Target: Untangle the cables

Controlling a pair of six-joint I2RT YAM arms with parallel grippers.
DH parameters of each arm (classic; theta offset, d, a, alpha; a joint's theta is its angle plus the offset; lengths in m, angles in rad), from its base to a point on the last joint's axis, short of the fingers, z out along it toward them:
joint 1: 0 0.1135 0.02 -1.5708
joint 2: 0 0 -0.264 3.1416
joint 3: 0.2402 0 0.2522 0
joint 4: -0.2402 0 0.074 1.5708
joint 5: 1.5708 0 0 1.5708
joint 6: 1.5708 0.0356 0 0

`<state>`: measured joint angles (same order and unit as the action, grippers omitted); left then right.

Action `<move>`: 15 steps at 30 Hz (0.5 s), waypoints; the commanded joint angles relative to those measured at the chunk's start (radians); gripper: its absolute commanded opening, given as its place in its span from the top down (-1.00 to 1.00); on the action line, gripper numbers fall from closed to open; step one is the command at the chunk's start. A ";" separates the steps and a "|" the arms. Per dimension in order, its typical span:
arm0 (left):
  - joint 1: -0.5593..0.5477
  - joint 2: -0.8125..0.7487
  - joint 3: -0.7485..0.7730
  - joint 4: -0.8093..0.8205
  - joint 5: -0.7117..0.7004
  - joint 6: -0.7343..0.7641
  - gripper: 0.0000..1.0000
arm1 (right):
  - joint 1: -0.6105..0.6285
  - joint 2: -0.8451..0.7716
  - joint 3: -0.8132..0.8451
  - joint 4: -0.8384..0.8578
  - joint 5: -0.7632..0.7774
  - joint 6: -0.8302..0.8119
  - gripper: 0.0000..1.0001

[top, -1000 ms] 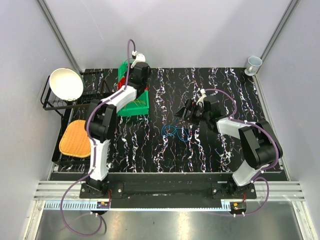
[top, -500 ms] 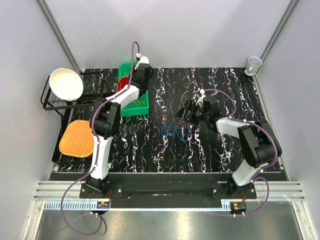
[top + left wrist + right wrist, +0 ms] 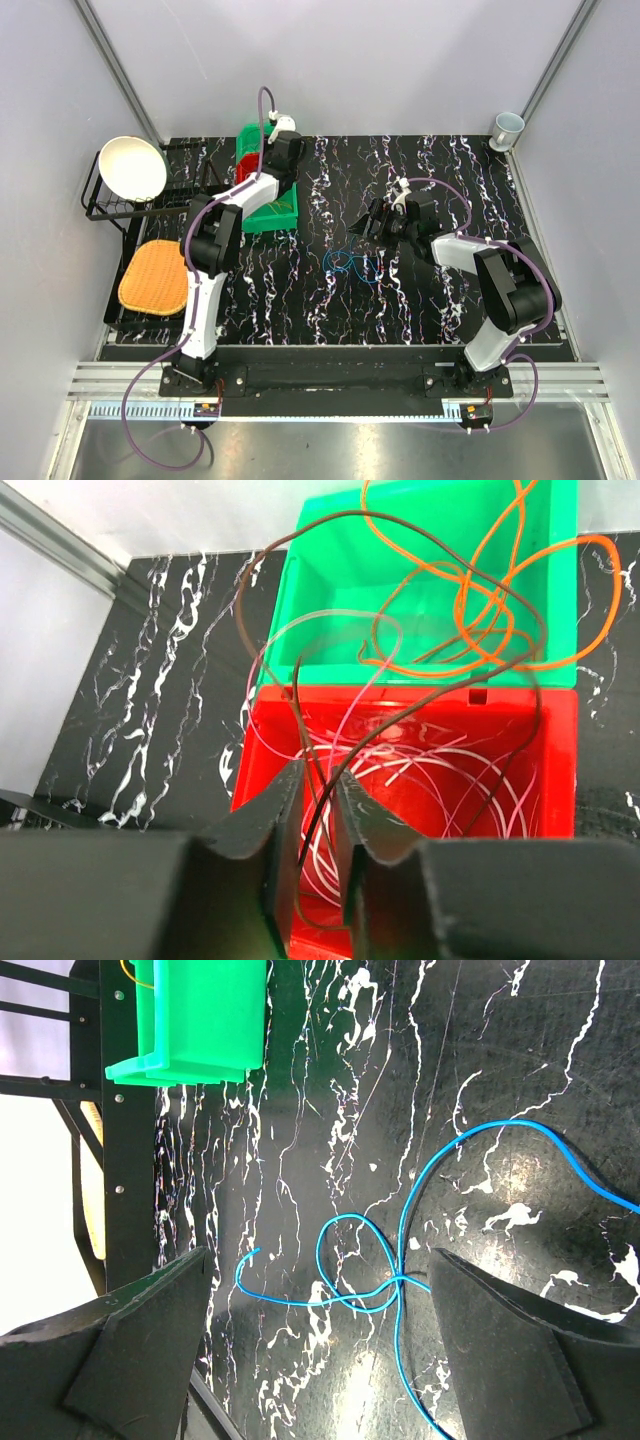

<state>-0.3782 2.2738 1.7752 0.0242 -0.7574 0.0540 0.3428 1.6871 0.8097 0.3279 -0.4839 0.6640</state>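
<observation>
My left gripper (image 3: 318,775) hangs over the red bin (image 3: 560,770), its jaws a narrow gap apart. A dark brown cable (image 3: 350,515) runs loose through that gap and arcs up over the green bin (image 3: 330,580). Orange cables (image 3: 460,610) loop across the green bin, and thin pink and white cables (image 3: 440,755) lie coiled in the red one. In the top view the left gripper (image 3: 275,165) is at the back-left bins. My right gripper (image 3: 320,1255) stands wide open above a knotted blue cable (image 3: 346,1217), which lies mid-table (image 3: 345,262) near the right gripper (image 3: 372,222).
A black dish rack with a white bowl (image 3: 132,167) and an orange mat (image 3: 154,276) stands along the left edge. A mug (image 3: 508,127) sits at the back right corner. Another green bin (image 3: 277,212) lies in front of the red bin (image 3: 245,165).
The left gripper's jaws have parted slightly around the dark cable, and its wrist has shifted a little over the bins. The right arm has barely moved.
</observation>
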 commanded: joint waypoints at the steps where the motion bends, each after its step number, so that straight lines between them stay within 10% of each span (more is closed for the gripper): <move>1: 0.004 -0.053 -0.017 0.031 -0.020 -0.051 0.50 | -0.004 0.003 0.037 0.022 -0.010 0.002 -0.86; 8: 0.004 -0.080 -0.042 -0.016 -0.016 -0.106 0.46 | -0.004 -0.001 0.036 0.020 -0.010 0.002 -0.86; 15: 0.001 -0.126 -0.037 -0.076 0.004 -0.137 -0.18 | -0.004 -0.003 0.036 0.020 -0.012 0.002 -0.87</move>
<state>-0.3782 2.2593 1.7313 -0.0502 -0.7555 -0.0441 0.3428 1.6871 0.8097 0.3275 -0.4843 0.6636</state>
